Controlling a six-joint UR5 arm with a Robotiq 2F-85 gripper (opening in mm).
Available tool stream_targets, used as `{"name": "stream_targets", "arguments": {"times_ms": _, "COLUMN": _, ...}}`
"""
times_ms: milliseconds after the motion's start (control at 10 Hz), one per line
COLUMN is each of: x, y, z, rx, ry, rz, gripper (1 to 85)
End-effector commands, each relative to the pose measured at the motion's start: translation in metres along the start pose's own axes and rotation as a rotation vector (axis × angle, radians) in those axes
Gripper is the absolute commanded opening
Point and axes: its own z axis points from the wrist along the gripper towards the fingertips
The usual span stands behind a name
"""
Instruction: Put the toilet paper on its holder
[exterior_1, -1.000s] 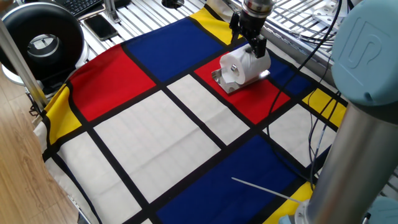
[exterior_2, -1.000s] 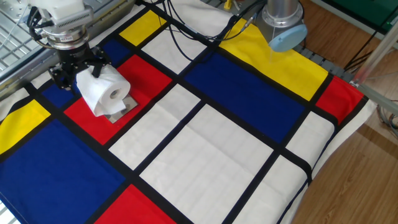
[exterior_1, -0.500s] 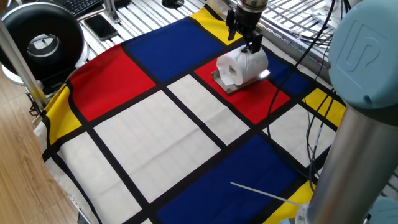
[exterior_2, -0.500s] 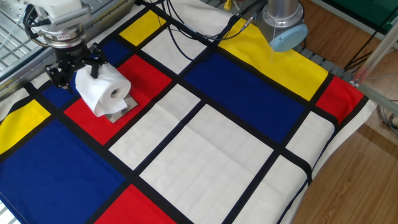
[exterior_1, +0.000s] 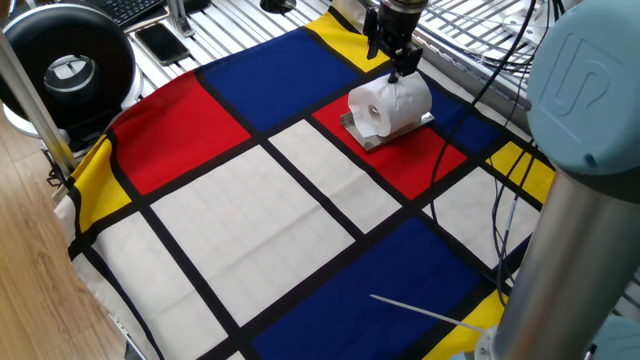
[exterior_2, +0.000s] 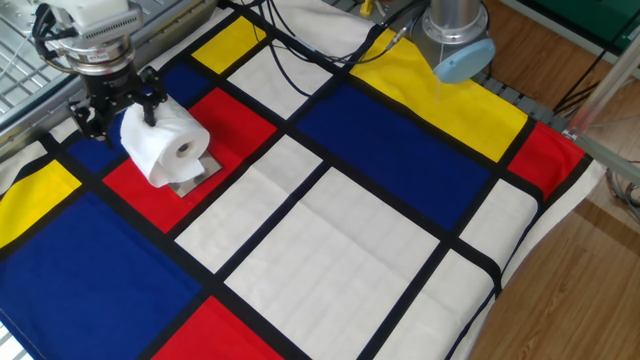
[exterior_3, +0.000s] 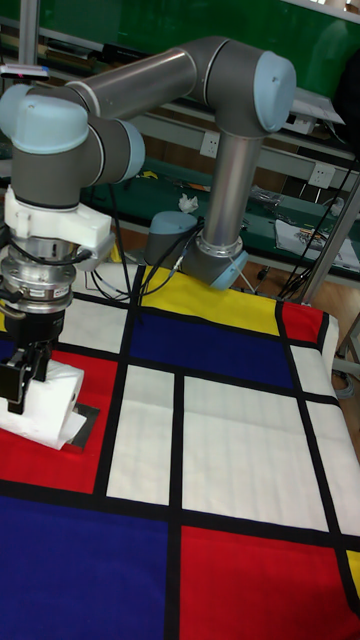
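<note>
Upper right of one fixed view: toilet paper (exterior_1: 390, 105) lying on the holder (exterior_1: 362, 134) on a red square (core facing lower left), gripper (exterior_1: 393, 60) spread just above; upper left of the other: same roll (exterior_2: 160, 146), fingers (exterior_2: 152, 100) apart; tall view, left edge: roll (exterior_3: 44, 402) under the open-fingered tool.

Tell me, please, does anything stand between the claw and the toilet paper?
Nothing visible does. The claw hangs directly above the toilet paper, its jaws open, and the roll already lies on the holder on the red square.
</note>
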Motion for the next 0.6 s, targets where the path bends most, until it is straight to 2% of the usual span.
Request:
{"name": "stream_targets", "arguments": {"times_ms": 0, "x": 0.000, "y": -0.002, "z": -0.011, "rx": 0.002, "ry": 0.003, "rz": 0.010, "gripper": 68.3}}
{"name": "stream_targets", "arguments": {"times_ms": 500, "x": 0.001, "y": 0.000, "z": -0.023, "rx": 0.006, "ry": 0.014, "rz": 0.022, "gripper": 65.3}}
